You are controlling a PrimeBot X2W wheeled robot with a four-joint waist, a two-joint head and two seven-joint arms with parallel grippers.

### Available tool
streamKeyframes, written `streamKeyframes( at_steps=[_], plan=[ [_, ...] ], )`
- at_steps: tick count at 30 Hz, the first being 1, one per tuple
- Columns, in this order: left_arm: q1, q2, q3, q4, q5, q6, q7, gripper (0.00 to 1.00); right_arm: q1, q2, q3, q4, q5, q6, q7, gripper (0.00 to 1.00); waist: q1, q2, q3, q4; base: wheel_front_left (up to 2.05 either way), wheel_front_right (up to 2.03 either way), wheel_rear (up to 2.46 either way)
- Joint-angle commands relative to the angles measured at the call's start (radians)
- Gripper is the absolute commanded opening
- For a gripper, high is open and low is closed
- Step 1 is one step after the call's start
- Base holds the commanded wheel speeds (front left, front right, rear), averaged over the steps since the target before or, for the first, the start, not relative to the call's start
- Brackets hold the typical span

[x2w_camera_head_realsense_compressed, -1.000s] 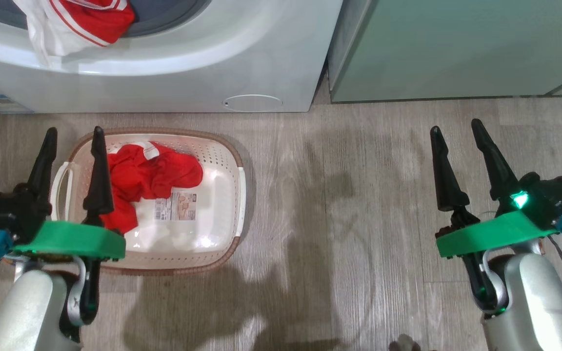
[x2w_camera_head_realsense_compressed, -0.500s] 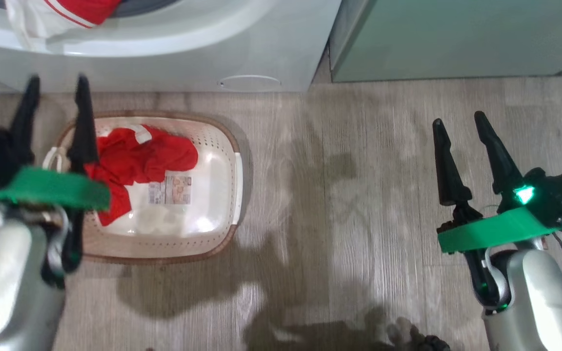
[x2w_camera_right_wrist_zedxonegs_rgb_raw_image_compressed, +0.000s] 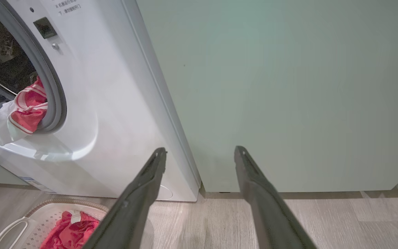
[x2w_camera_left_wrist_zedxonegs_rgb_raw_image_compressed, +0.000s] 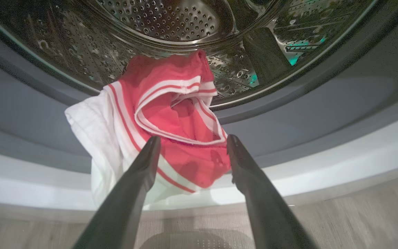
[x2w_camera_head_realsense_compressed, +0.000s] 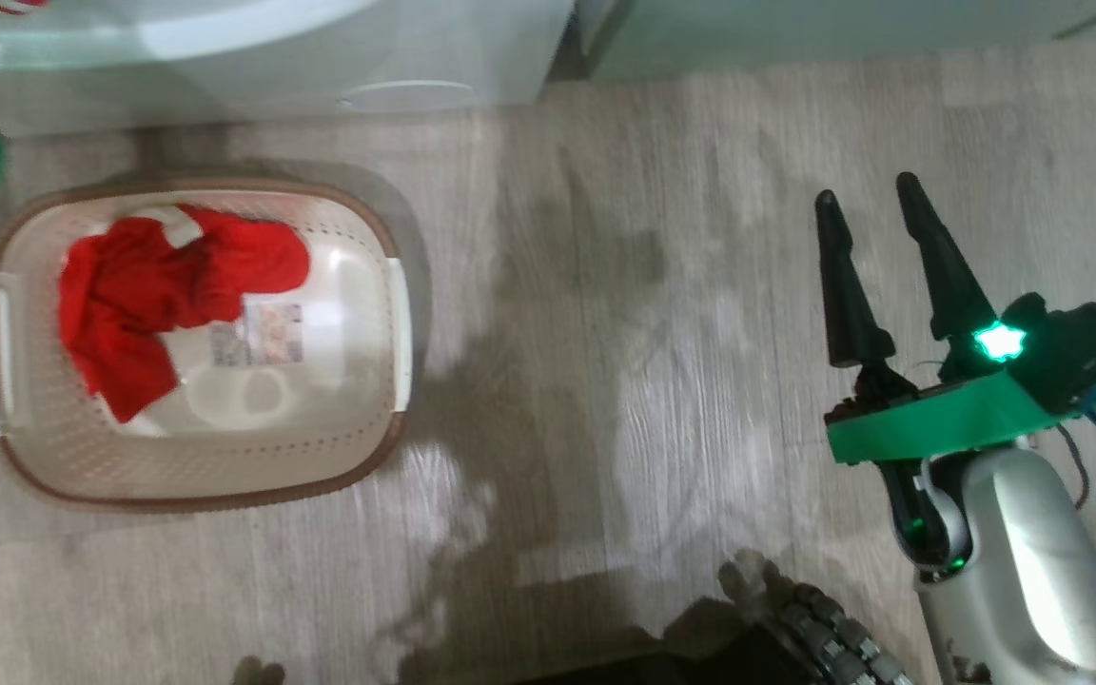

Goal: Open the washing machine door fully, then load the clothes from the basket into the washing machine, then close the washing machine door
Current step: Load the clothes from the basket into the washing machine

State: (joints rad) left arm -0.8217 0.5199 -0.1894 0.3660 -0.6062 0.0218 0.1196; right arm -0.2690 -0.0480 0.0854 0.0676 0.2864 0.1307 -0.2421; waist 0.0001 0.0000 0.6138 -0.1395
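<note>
Your left gripper (x2w_camera_left_wrist_zedxonegs_rgb_raw_image_compressed: 193, 137) stood wide open and empty, aimed at the red-and-white garment (x2w_camera_left_wrist_zedxonegs_rgb_raw_image_compressed: 164, 114) that lay draped across the grey gasket (x2w_camera_left_wrist_zedxonegs_rgb_raw_image_compressed: 323, 103) of the washing machine (x2w_camera_right_wrist_zedxonegs_rgb_raw_image_compressed: 116, 103), half outside the drum (x2w_camera_left_wrist_zedxonegs_rgb_raw_image_compressed: 171, 20). Left there, I judge it would slide to the floor (x2w_camera_head_realsense_compressed: 653, 381) or get pinched when the door shuts. Your right gripper (x2w_camera_head_realsense_compressed: 867, 187) also gaped, holding nothing, facing the green cabinet (x2w_camera_right_wrist_zedxonegs_rgb_raw_image_compressed: 288, 86). The basket (x2w_camera_head_realsense_compressed: 301, 428) sat below the machine's front with a red garment (x2w_camera_head_realsense_compressed: 158, 295) inside, open floor between it and that gripper

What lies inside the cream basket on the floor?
The basket holds crumpled red clothes beside a printed label on its floor. Whatever lies beneath the clothes is covered.
</note>
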Motion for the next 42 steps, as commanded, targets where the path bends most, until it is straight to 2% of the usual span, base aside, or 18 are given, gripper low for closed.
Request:
streamKeyframes(
  at_steps=[1, 5, 13, 20, 21, 23, 26, 28, 32, 42],
  plan=[
    [-0.054, 0.073, 0.039, -0.006, -0.006, -0.01, 0.029, 1.0, -0.01, -0.002, 0.03, -0.023, 0.01, 0.0, -0.011, 1.0, -0.0001, 0.0, 0.026, -0.023, 0.0, 0.0, 0.0],
    [-0.15, 0.129, 0.02, 0.071, -0.004, -0.047, 0.128, 1.0, -0.035, -0.002, 0.053, -0.006, 0.029, 0.0, -0.017, 1.0, -0.0001, 0.0, 0.055, -0.049, 0.0, 0.0, 0.0],
    [-0.274, 0.217, -0.014, 0.181, -0.01, -0.076, 0.352, 1.0, -0.066, -0.002, 0.076, -0.008, 0.071, 0.0, -0.019, 1.0, -0.0001, 0.0, 0.09, -0.094, 0.0, 0.0, 0.0],
    [-0.323, 0.247, -0.045, 0.22, -0.004, -0.062, 0.501, 1.0, -0.067, -0.002, 0.078, -0.014, 0.089, 0.0, -0.019, 1.0, -0.0001, 0.0, 0.098, -0.113, 0.0, 0.0, 0.0],
    [-0.329, 0.252, -0.054, 0.224, -0.001, -0.062, 0.53, 0.94, -0.067, -0.002, 0.078, -0.015, 0.092, 0.0, -0.02, 1.0, -0.0001, 0.0, 0.099, -0.115, 0.0, 0.0, 0.0],
    [-0.341, 0.261, -0.064, 0.227, 0.001, -0.058, 0.574, 0.0, -0.067, -0.002, 0.08, -0.018, 0.096, 0.0, -0.02, 1.0, -0.0001, 0.0, 0.1, -0.121, 0.0, 0.0, 0.0],
    [-0.356, 0.273, -0.077, 0.224, 0.011, -0.05, 0.614, 0.0, -0.069, -0.002, 0.084, -0.021, 0.102, 0.0, -0.02, 1.0, -0.0001, 0.0, 0.103, -0.129, 0.0, 0.0, 0.0],
    [-0.368, 0.277, -0.081, 0.204, 0.02, -0.05, 0.603, 0.0, -0.07, -0.002, 0.084, -0.024, 0.106, 0.0, -0.02, 1.0, -0.0001, 0.0, 0.106, -0.132, 0.0, 0.0, 0.0],
    [-0.404, 0.286, -0.081, 0.167, 0.054, -0.052, 0.507, 0.0, -0.072, -0.002, 0.086, -0.032, 0.115, 0.0, -0.02, 1.0, -0.0001, 0.0, 0.118, -0.14, 0.0, 0.0, 0.0],
    [-0.527, 0.281, -0.048, 0.167, 0.137, -0.017, 0.174, 0.0, -0.078, -0.002, 0.101, -0.051, 0.138, 0.0, -0.02, 1.0, -0.0001, 0.0, 0.168, -0.191, 0.0, 0.0, 0.0]
  ],
)
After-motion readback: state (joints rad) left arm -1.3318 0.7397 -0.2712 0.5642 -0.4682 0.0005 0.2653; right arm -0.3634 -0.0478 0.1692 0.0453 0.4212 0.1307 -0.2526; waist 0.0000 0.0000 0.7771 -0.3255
